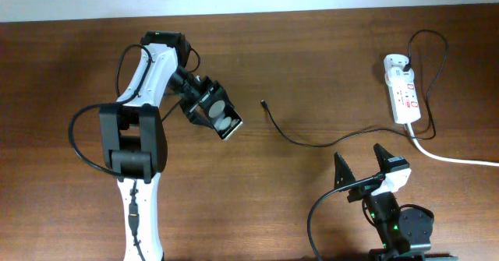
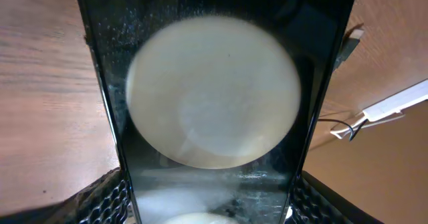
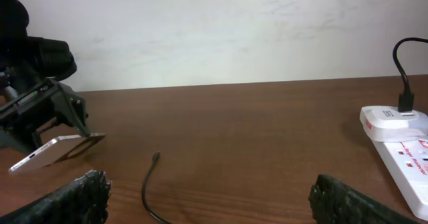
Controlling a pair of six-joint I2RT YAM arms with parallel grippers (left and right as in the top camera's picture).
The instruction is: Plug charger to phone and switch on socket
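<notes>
While my left gripper (image 1: 204, 101) is clamped tight on the phone (image 1: 222, 117), holding it tilted off the table (image 1: 312, 43) left of centre, the charger (image 1: 264, 104) lies with its tip just right of the phone, not touching. Its cable trails right to the socket (image 1: 403, 97) at the far right. My right gripper (image 1: 359, 156) hangs wide apart at the near right, holding nothing.

phone (image 2: 210, 110) top and bottom off-frame
</notes>
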